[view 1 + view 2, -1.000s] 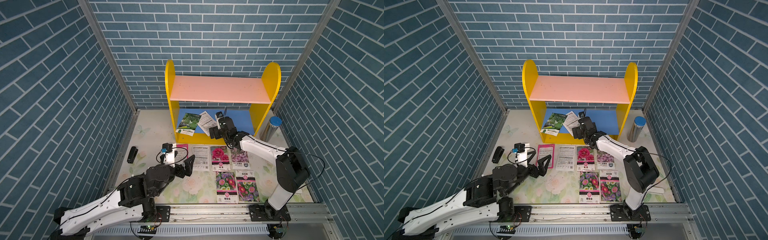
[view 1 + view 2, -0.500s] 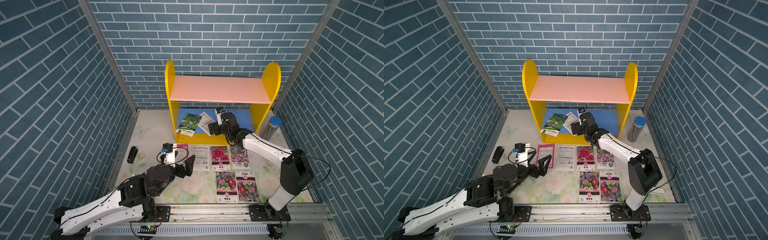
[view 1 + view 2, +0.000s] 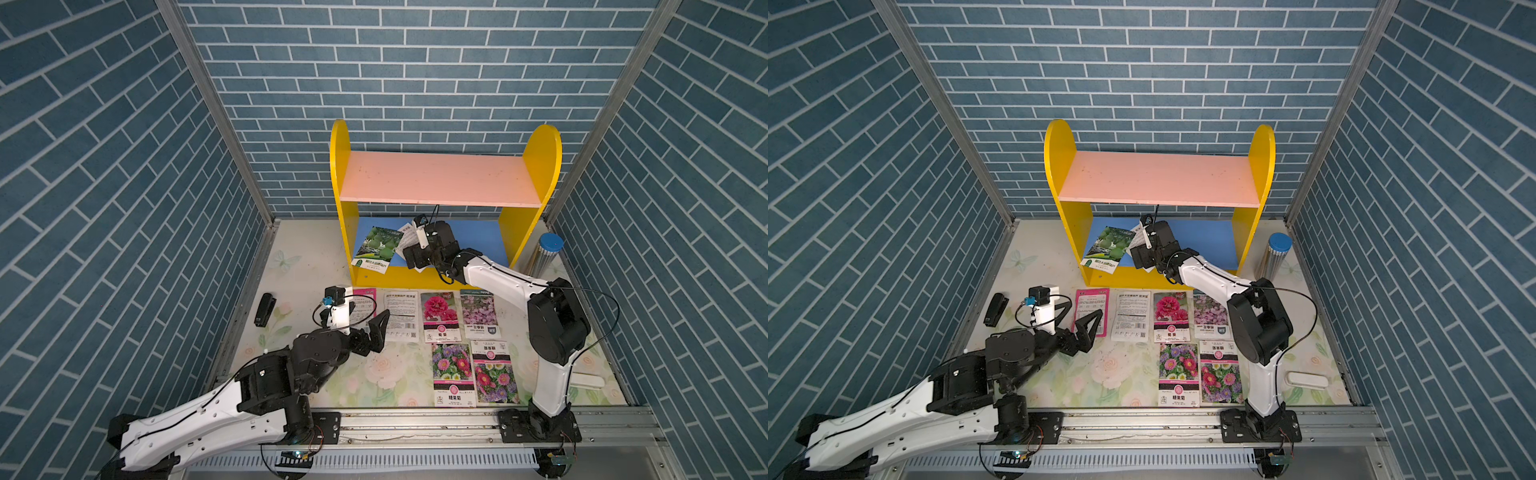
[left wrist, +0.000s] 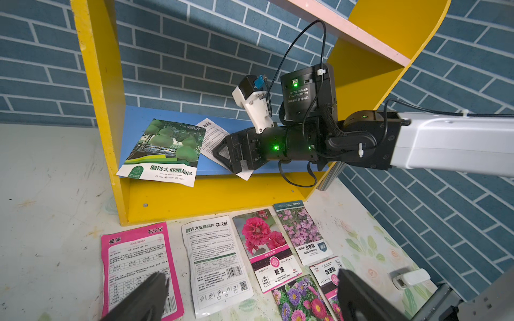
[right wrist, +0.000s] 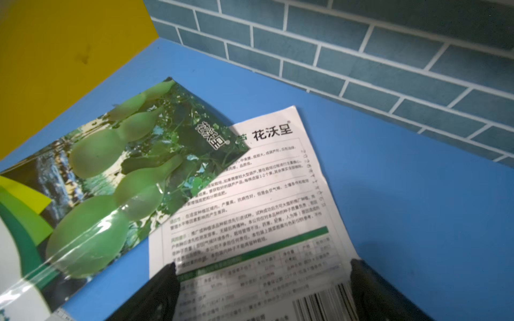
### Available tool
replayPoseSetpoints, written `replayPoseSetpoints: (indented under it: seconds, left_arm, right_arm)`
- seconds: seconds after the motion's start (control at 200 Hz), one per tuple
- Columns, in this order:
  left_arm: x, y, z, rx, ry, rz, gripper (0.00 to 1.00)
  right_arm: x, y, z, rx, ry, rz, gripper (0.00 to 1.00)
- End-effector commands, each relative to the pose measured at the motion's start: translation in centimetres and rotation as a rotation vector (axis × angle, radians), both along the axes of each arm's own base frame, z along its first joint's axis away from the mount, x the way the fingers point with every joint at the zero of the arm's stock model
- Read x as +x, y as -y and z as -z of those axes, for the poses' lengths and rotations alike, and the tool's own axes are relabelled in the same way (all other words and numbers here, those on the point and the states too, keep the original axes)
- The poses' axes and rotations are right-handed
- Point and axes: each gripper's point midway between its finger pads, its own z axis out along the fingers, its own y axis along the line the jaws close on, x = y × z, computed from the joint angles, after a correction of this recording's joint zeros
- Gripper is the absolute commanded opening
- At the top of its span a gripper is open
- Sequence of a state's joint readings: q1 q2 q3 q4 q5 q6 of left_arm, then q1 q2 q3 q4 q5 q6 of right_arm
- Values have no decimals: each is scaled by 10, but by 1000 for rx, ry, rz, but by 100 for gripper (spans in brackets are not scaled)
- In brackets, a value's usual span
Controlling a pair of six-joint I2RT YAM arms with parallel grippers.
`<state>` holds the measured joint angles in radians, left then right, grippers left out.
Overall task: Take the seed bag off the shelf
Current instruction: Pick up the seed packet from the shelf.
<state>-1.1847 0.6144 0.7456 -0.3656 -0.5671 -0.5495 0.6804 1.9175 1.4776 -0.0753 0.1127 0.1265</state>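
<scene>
The shelf (image 3: 440,183) holds, on its blue lower board, a green seed bag (image 3: 376,248) overlapping a white seed bag (image 5: 250,205). The right gripper (image 5: 261,273), spread wide, straddles the white one, gripping nothing.

Pale floral tabletop (image 3: 299,257), yellow-sided wooden shelf (image 3: 440,183) at its back, blue lower board (image 3: 478,241) carrying a green gourd-picture seed packet (image 3: 376,249) overlapping a white printed seed packet (image 4: 211,136), six flat seed packets (image 3: 440,316) laid before the shelf, blue-capped silver cylinder (image 3: 544,257) beside it
</scene>
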Motion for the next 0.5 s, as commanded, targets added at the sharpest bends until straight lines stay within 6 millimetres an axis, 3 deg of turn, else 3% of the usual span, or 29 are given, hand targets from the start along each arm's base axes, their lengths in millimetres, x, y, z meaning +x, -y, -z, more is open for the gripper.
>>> replayPoseSetpoints:
  seconds: [0.0,0.305,0.495]
  left_arm:
    - [2,-6,-3,5,8,-21,100]
    - [1,-7,0,3,6,-20,100]
    - [0,-8,-2,-12,10,-18,100]
  right_arm:
    - [-1,15,19,-64,-32,62,97]
    - [-2,65,25,-59,-51,260,95]
    - [-17,78,18,-28,-58,279,94]
